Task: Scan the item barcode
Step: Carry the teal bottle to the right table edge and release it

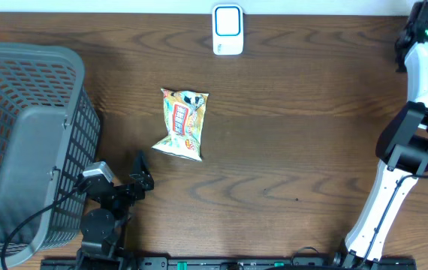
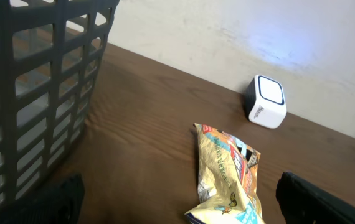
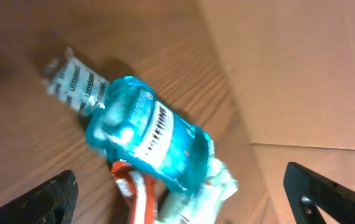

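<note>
We look down on a dark wooden surface (image 1: 289, 150) that fills most of the overhead view. At its left end stands a grey mesh basket (image 1: 4, 90), by far the bulkiest thing on it. The white right arm (image 1: 383, 202) rises along the right edge and reaches up to the far right corner. The black left arm (image 1: 101, 217) sits low at the near edge, just beside the basket's right wall.

Next in size is the snack bag (image 1: 182, 124), yellow with a red label. It lies flat near the middle of the surface, between the scanner and the left tool and touching neither. In the right wrist view we see a blue Listerine bottle (image 3: 146, 140), blurred. It lies on its side on the wooden surface beside a tan wall (image 3: 289, 74), with its cap end toward the upper left. It rests partly on a red-and-white packet (image 3: 131, 186) and a pale wrapper (image 3: 218, 186).

The scanner (image 1: 227, 30), a small white box with a blue-rimmed face, stands at the far edge of the surface, well beyond the snack bag.

The left tool (image 1: 143, 171) is spread wide. Its dark fingers (image 2: 53, 202) show only at the bottom corners of its own view, and it holds nothing. It points toward the snack bag and is short of it. The right tool (image 3: 187, 196) is also spread, its fingers (image 3: 47, 202) far out at the bottom corners. The bottle lies beyond them, ungripped.
</note>
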Robot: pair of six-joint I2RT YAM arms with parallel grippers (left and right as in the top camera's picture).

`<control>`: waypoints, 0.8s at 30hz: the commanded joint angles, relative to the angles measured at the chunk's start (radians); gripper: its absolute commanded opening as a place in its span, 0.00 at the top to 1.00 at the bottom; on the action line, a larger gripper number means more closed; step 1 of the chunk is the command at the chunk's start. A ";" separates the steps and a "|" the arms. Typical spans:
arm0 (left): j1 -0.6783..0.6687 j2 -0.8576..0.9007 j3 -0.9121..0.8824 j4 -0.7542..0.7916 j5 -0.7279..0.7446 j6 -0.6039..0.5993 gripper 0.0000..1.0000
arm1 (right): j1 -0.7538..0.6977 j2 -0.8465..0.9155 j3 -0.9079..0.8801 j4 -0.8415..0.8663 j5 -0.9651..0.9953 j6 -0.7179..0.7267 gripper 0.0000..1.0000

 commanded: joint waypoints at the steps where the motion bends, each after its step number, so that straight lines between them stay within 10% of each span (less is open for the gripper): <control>1: 0.004 -0.003 -0.023 -0.021 -0.013 0.012 0.02 | 0.024 -0.186 0.010 -0.007 -0.013 0.054 0.01; 24: 0.004 -0.003 -0.023 -0.021 -0.013 0.012 0.02 | 0.131 -0.429 0.010 -0.257 -0.320 0.249 0.01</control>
